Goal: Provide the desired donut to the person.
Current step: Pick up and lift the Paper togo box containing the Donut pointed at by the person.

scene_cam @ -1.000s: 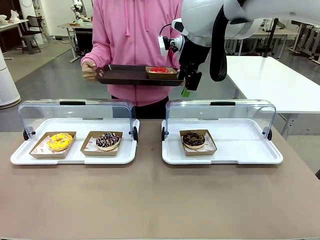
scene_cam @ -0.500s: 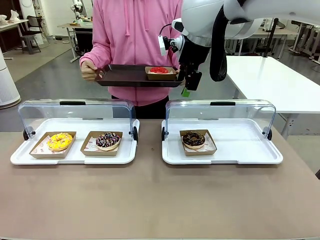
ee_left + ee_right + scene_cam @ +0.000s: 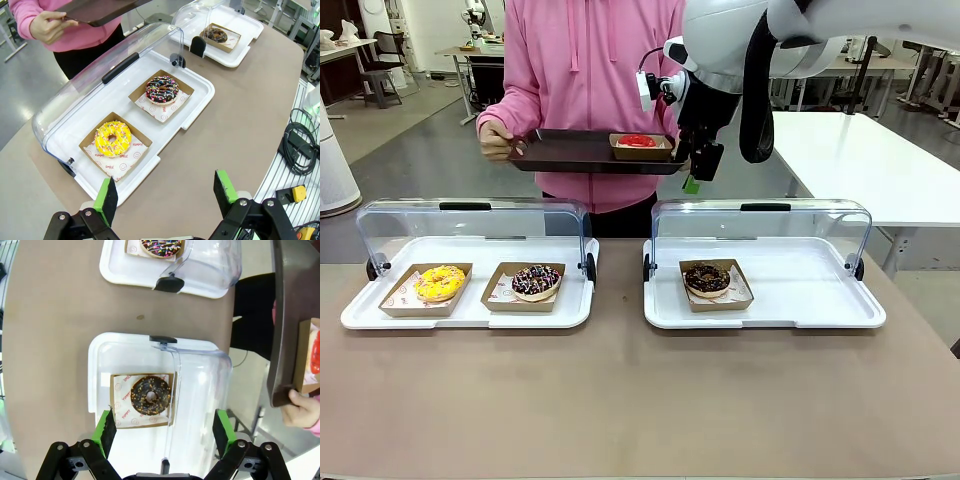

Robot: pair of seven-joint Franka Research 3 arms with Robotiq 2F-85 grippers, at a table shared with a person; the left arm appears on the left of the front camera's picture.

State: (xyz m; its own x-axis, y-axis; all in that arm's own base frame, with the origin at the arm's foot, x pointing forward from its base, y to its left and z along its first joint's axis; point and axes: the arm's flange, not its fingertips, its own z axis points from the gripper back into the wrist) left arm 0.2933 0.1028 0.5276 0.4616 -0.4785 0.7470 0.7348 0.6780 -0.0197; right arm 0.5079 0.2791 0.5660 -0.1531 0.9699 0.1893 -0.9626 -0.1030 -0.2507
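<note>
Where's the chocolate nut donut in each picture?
Front view: chocolate donut, right of centre, in the right-hand white tray.
Left wrist view: the donut, top right corner.
Right wrist view: the donut, lower centre.
Shared landmark: the sprinkled donut.

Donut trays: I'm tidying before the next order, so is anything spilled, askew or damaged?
Nothing stands out. The yellow donut and sprinkled donut sit squarely in their boxes on the left tray, the chocolate donut likewise on the right tray, both lids raised. The red donut rests level on the dark tray held by the person.
</note>
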